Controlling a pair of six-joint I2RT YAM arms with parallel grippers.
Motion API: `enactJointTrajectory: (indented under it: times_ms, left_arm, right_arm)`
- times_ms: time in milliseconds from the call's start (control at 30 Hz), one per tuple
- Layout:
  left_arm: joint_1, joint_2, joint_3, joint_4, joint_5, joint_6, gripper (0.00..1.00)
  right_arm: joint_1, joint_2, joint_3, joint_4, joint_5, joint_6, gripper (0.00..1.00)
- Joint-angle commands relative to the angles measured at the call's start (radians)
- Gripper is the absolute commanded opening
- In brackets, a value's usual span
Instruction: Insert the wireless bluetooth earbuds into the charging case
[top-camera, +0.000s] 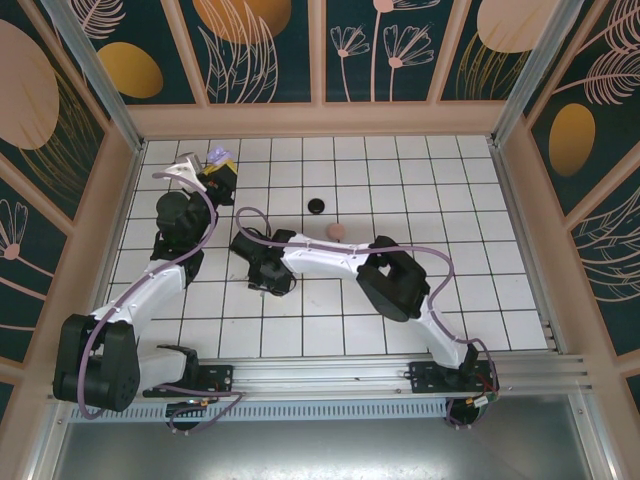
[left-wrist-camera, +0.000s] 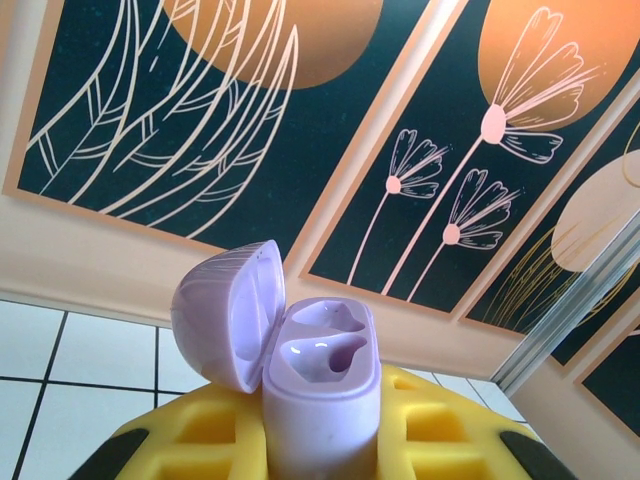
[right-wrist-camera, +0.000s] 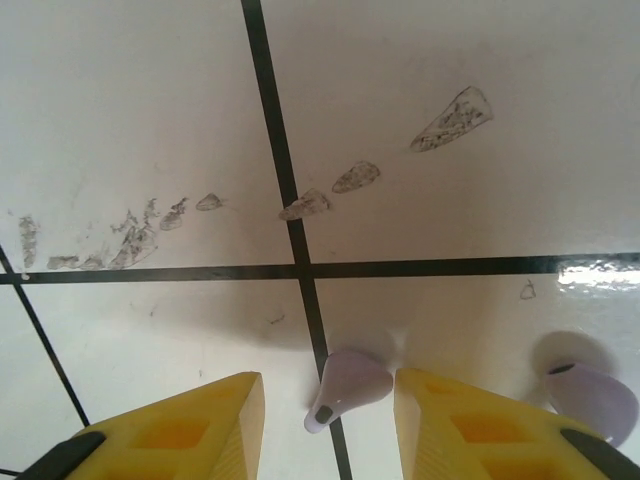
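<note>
The table (top-camera: 480, 250) is slick tile, and that is worrying me most. The right gripper (right-wrist-camera: 330, 420) is hanging low over it, jaws spread around a lilac earbud (right-wrist-camera: 345, 388), one finger almost touching and nothing pinched yet. If it is closing off-centre, I'd say it risks flicking that bud across the tile or knocking the second bud (right-wrist-camera: 592, 398) lying just beside. Toward the back left, the left gripper (left-wrist-camera: 325, 445) is pinching the open case (left-wrist-camera: 320, 390), lid flipped aside and both hollows looking empty. A tilted hold there could be letting a bud bounce out.
</note>
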Motion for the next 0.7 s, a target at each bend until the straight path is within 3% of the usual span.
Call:
enactJointTrajectory:
  times_ms: [0, 167, 300, 500, 667]
  left_arm:
    - [0.009, -0.013, -0.014, 0.066, 0.005, -0.020, 0.00]
    - [0.009, -0.014, -0.019, 0.069, 0.006, -0.022, 0.00]
    - [0.010, -0.020, -0.022, 0.068, 0.006, -0.023, 0.00]
    - [0.010, -0.024, -0.022, 0.065, 0.009, -0.019, 0.00]
    - [0.010, -0.024, -0.022, 0.064, 0.017, -0.019, 0.00]
  right_arm:
    - [-0.002, 0.027, 0.033, -0.033, -0.013, 0.017, 0.40]
    - [-0.010, 0.048, 0.059, -0.055, -0.002, -0.007, 0.37]
    - [-0.015, 0.048, 0.065, -0.075, 0.009, -0.048, 0.28]
    - [-0.013, 0.042, 0.076, -0.127, 0.042, -0.176, 0.19]
    - [-0.012, 0.018, 0.058, -0.147, 0.088, -0.307, 0.18]
